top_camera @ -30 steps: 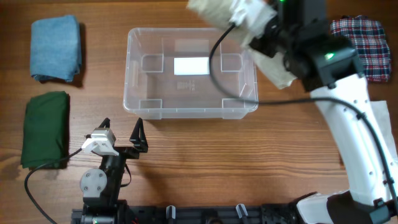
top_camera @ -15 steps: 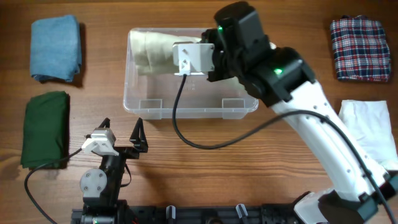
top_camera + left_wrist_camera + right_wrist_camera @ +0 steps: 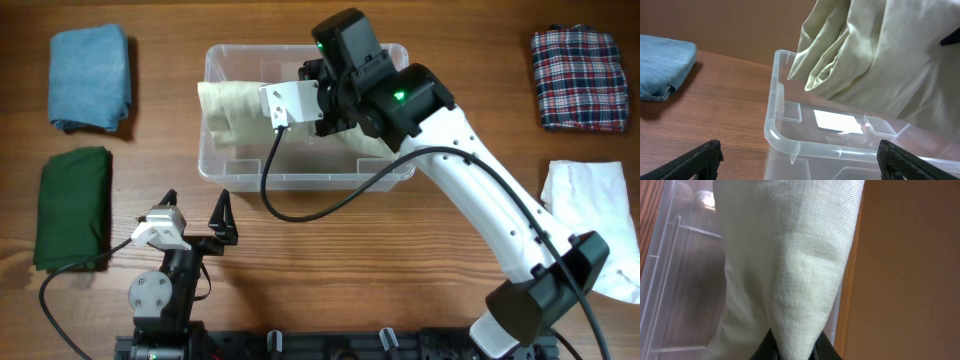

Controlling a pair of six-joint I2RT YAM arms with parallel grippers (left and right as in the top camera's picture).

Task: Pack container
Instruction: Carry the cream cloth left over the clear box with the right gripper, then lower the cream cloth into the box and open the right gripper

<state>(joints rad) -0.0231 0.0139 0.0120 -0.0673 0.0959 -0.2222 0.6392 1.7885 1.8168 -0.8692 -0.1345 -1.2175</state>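
Container (image 3: 310,181) sits mid-table toward the far edge: clear plastic, rectangular w/ rounded corners, rolled rim, small moulded ledges inside the corners, white label flat on its base. R gripper (image 3: 794,347) is clenched on a cream cloth (image 3: 235,112), dark fingertips pinching a narrow bunch of it in the wrist view; the weave there reads as fine twill, matte, w/ soft creases fanning out from the pinch. From above, the cloth drapes across the container's left half, one end over the left wall, the rest running under the arm's black wrist and white camera mount. From the L wrist cam it hangs in loose, thick folds over the container's opening, label showing beneath it; can't tell if any part touches the base. L gripper (image 3: 196,208) is released, black fingers spread wide, parked low near the front edge of the table (image 3: 350,260), just in front of the container's near left corner and holding nothing. Table is wood-grain, warm brown, smooth. Other folded pieces lie round the edges: blue cloth (image 3: 90,78), nubby-looking, at far left; green cloth (image 3: 73,207), dark and long, just in front of it; plaid cloth (image 3: 580,78), red/white/navy check, at far right; white cloth (image 3: 585,220), thin and crumpled, nearer the front on the right, partly under the white R arm. A black cable loops from the wrist over the container's front wall.
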